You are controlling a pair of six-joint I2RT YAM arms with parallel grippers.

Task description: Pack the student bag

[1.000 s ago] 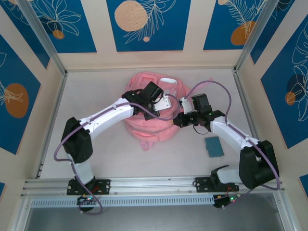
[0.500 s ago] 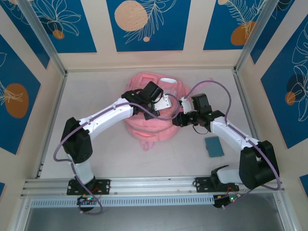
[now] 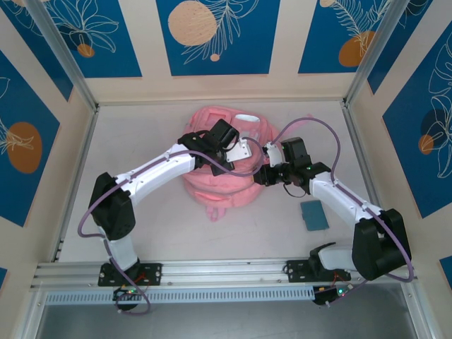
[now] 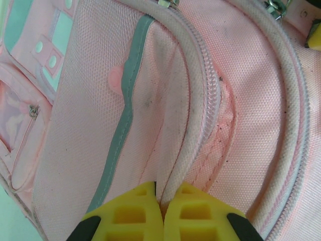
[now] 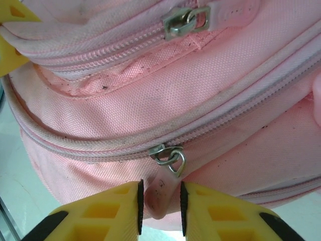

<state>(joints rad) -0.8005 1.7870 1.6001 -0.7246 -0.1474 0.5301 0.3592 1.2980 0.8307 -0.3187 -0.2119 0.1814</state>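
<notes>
Student bag (image 3: 217, 189): lies at table (image 3: 155, 226) centre, between both arms, zips up.
L hand (image 4: 163, 193): clenched, fingertips together, pinching the bag's zip ridge (image 4: 200, 100) where it runs in between them.
R hand (image 5: 160, 188): at bag's near-right edge, jaws a little apart, released; pink pull tab (image 5: 158, 202) sits between the pads, below a metal slider (image 5: 168, 154).
Small teal flat item (image 3: 313, 214): on table, R of bag, apart from it.

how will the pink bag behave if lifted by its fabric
Likely floppy: the student bag slumps in soft folds, and its fabric bunches at the left gripper. Probably drags rather than rolls. Woven cloth looks grippy, not slippery.
</notes>
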